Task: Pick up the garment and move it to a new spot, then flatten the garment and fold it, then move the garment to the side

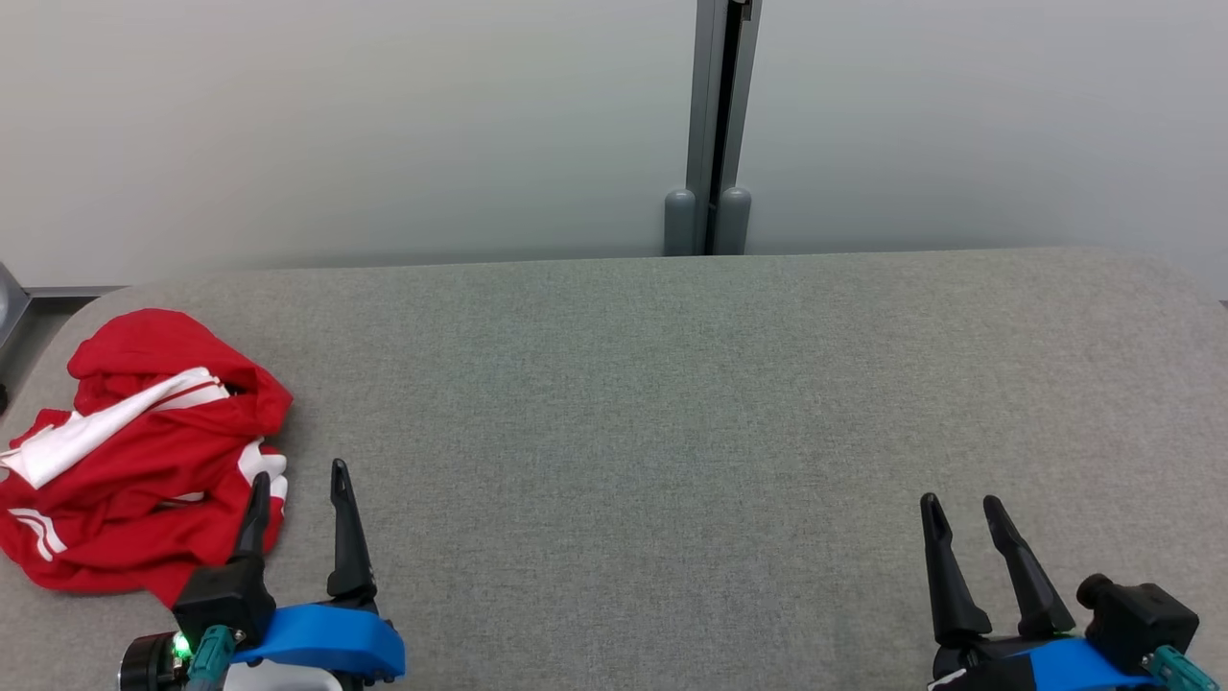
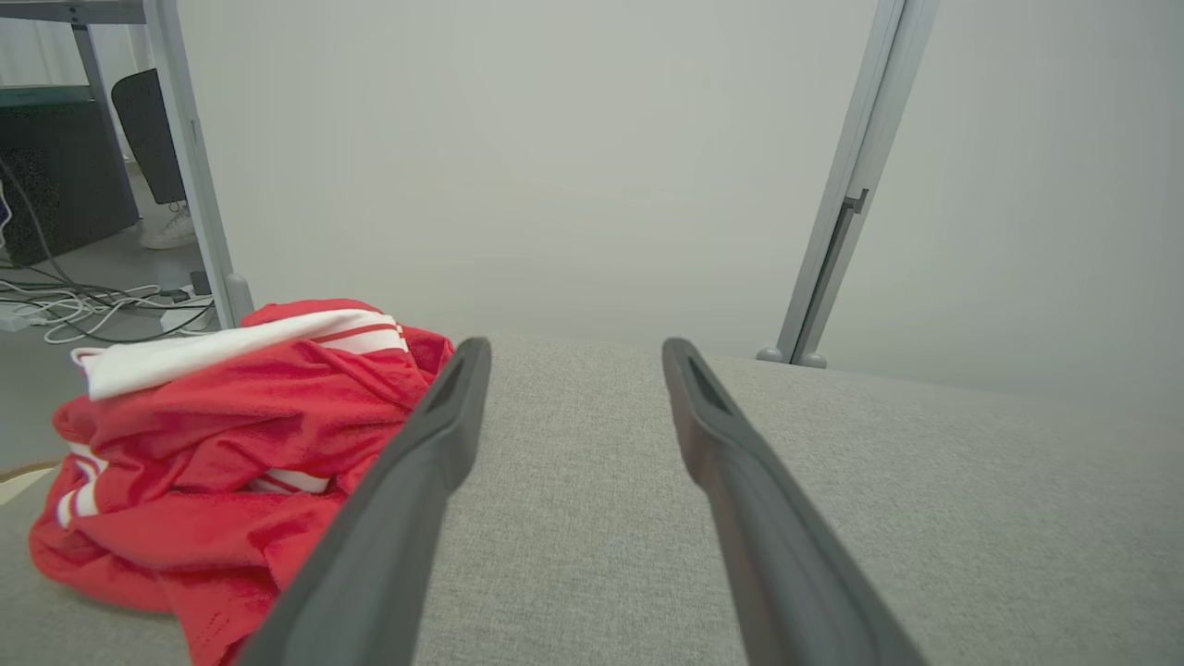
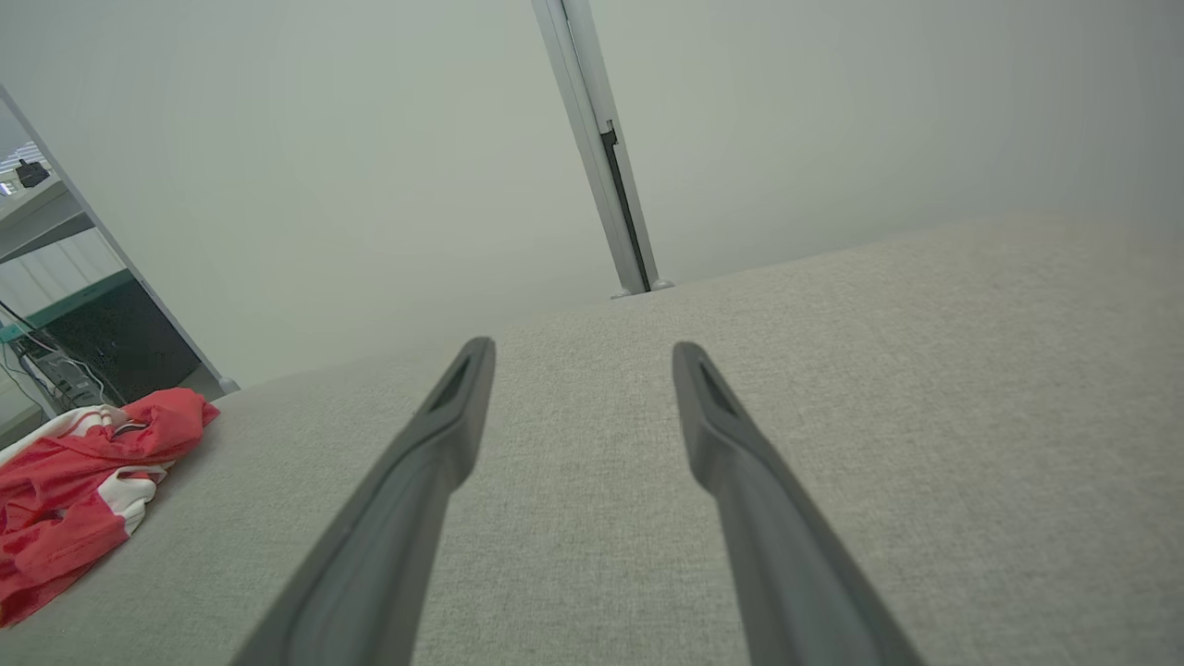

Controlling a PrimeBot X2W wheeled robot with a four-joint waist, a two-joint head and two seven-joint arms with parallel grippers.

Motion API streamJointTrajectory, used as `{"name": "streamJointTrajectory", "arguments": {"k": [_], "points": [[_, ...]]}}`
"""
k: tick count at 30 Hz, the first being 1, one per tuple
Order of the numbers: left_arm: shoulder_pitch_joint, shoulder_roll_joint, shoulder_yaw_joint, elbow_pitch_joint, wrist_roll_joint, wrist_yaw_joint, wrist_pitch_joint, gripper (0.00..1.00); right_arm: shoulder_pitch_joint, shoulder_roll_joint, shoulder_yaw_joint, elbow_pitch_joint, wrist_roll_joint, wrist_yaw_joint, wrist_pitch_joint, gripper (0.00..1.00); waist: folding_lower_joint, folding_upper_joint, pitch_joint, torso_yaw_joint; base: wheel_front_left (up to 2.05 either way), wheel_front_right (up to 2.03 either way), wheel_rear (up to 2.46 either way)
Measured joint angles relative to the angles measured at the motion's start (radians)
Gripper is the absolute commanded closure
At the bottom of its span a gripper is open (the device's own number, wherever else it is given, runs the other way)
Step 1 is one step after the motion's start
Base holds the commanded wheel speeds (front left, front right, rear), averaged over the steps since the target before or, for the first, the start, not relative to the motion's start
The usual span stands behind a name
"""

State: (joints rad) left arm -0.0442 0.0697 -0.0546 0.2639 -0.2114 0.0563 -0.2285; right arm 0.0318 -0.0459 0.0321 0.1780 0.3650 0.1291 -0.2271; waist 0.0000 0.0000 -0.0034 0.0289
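Red with white stripes, the garment point(image 1: 144, 451) lies crumpled at the near left end of the grey tabletop point(image 1: 672, 432). The left hand point(image 1: 298, 472) is just beside its right edge, fingers spread, holding nothing. The right hand point(image 1: 959, 501) is at near right, well apart from the garment, also spread and empty.

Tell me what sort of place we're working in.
Probably an office or lab bay: a grey fabric-covered table backed by pale partition panels joined at a metal post, with loose cables trailing beyond it.
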Motion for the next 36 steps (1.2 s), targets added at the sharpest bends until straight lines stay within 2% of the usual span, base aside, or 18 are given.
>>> {"name": "streamJointTrajectory", "arguments": {"k": [18,36], "points": [[0.01,0.014,-0.01,0.003,0.099,0.004,-0.032,0.0,0.01,-0.001,0.001,0.02,-0.125,0.001,-0.033,0.0,0.0,0.0,-0.002,0.016,0.0,0.0,0.0],[0.023,0.012,0.002,-0.001,0.079,0.017,-0.033,0.0,0.011,-0.001,-0.006,0.053,-0.129,0.001,-0.035,0.0,0.0,0.0,-0.001,0.019,0.0,0.0,0.0]]}}
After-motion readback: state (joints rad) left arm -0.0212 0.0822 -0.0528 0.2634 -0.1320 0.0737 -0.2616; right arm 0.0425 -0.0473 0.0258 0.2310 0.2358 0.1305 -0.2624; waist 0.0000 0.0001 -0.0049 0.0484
